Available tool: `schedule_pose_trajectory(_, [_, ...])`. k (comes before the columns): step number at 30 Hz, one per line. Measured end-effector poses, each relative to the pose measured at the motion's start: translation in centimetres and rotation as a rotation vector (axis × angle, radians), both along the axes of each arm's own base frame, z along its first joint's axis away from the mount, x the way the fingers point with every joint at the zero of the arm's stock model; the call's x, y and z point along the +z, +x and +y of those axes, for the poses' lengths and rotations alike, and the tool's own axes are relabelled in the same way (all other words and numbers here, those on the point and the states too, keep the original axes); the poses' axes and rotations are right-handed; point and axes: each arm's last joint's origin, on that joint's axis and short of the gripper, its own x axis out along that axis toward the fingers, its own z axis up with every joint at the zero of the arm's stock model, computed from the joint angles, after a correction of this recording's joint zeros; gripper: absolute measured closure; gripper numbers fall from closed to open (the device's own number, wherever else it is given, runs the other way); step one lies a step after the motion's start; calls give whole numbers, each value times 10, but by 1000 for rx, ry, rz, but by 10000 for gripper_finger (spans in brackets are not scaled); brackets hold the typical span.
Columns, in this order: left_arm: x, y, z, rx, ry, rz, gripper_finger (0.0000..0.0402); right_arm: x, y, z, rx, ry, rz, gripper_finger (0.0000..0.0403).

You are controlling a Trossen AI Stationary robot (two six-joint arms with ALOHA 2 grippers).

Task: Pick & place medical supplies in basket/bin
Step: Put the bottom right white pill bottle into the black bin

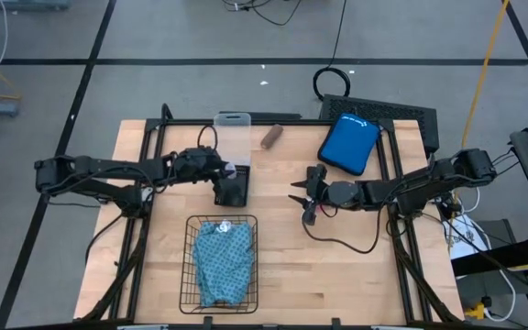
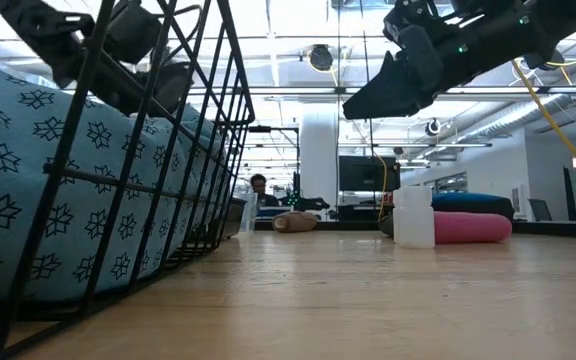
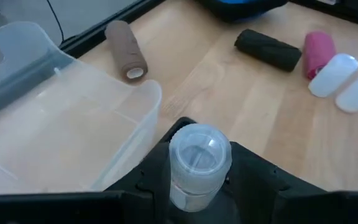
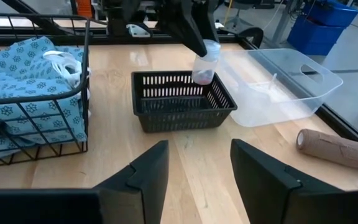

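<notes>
Left tool [image 4: 199, 46] gripping vial [image 4: 206, 61] above small tray [image 4: 180, 106], clear box [image 4: 284, 84] beside, right tool [image 4: 197, 171] open

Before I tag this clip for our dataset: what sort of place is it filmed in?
Probably a large open robotics lab or office: exposed ceiling ducts and monitors behind the wooden table, taped floor lines, loose cables.

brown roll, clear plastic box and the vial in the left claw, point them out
brown roll [image 4: 344, 149], right wrist view, middle of its side
clear plastic box [image 4: 291, 84], right wrist view, its far wall
vial [image 3: 197, 163], left wrist view, its cap, between the left claw's fingers
</notes>
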Motion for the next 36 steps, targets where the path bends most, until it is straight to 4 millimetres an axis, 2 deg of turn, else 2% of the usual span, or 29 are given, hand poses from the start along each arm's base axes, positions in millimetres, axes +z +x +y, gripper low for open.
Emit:
schedule_pose_trajectory(6, [-16, -8, 4, 42, -28, 29, 268, 0, 0, 0, 0, 0, 1, 242])
schedule_pose_trajectory(20, [-29, -16, 5, 72, -48, -10, 268, 0, 0, 0, -1, -1, 1, 241])
schedule_pose_trajectory(28, [-47, -10, 7, 90, -82, 43, 268, 0, 0, 0, -1, 0, 0, 243])
schedule_pose_trajectory(36, [-52, -3, 9, 92, -69, 19, 268, 0, 0, 0, -1, 0, 0, 242])
